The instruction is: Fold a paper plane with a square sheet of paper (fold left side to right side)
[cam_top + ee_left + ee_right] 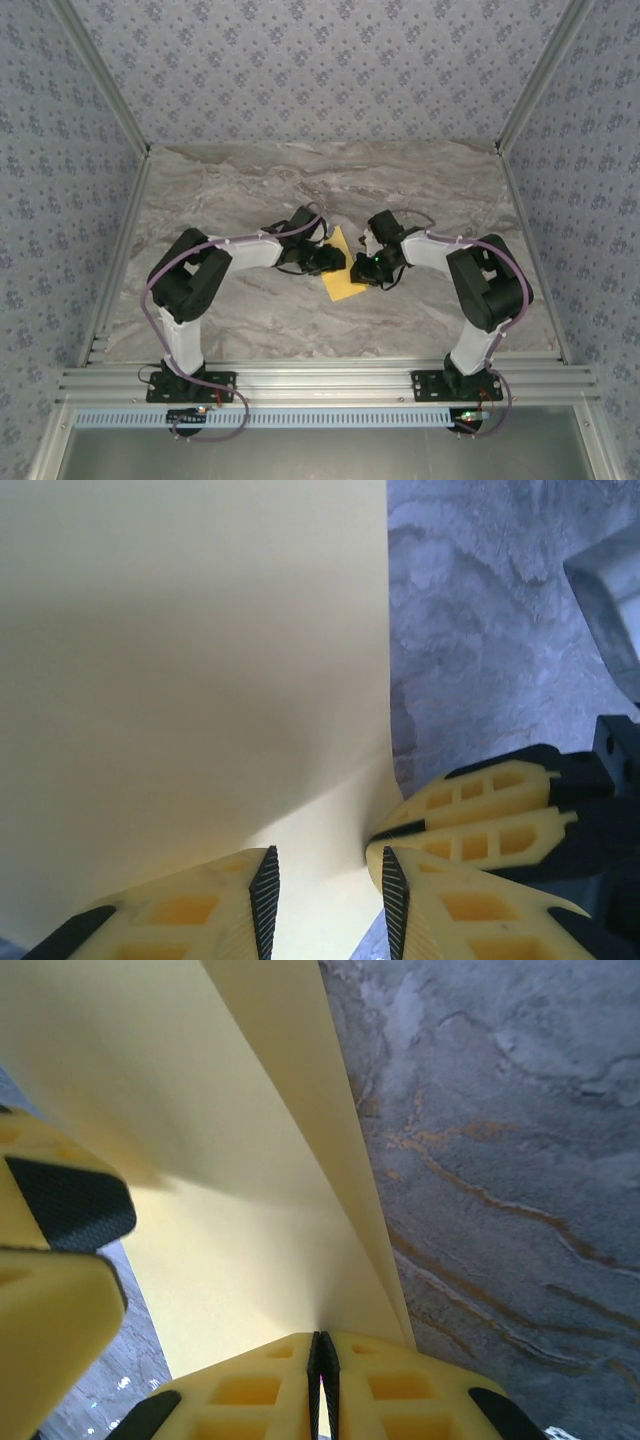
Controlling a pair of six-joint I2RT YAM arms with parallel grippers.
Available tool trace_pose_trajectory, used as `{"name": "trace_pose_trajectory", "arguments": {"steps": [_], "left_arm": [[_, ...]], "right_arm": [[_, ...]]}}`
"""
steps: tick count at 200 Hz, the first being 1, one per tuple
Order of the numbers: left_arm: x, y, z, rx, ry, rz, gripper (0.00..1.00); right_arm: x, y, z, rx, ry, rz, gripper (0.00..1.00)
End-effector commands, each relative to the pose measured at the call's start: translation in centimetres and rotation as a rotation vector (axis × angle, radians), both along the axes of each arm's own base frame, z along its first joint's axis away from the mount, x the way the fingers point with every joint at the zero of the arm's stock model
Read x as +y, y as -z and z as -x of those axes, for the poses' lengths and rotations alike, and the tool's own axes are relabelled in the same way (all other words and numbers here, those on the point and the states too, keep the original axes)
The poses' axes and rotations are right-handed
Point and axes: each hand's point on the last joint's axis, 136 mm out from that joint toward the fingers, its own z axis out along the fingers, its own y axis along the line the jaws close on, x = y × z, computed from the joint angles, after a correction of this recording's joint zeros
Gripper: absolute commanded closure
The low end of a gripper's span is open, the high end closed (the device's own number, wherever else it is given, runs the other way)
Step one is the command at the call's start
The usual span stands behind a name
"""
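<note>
Your paper (343,275) sits at the middle of the counter (250,190), one side curled up. The right tool (322,1345) is clenched on its edge. The left tool (328,865) is released, jaws apart over the sheet, just beside that grip.

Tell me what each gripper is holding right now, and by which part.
The right gripper pinches the square sheet of paper by its edge; the left gripper is open, holding nothing.
</note>
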Motion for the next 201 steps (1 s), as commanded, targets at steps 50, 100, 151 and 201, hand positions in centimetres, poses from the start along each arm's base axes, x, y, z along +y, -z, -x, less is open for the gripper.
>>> {"name": "trace_pose_trajectory", "arguments": {"steps": [50,100,151,201], "left_arm": [[2.1,3.4,-2.1,0.015,-0.049,-0.073,0.65],[4.3,3.0,-5.6,-0.025,-0.137,-0.084,0.65],[6.8,3.1,-9.8,-0.050,-0.211,-0.116,0.65],[8.8,3.6,-13.4,-0.060,-0.240,-0.166,0.65]], "right_arm": [[-3.8,3.3,2.6,0.099,-0.010,0.214,0.85],[-4.9,3.6,3.1,0.104,-0.022,0.264,0.85],[-4.8,3.4,3.7,0.106,-0.026,0.244,0.85],[-4.5,3.3,4.0,0.102,-0.014,0.209,0.85]]}}
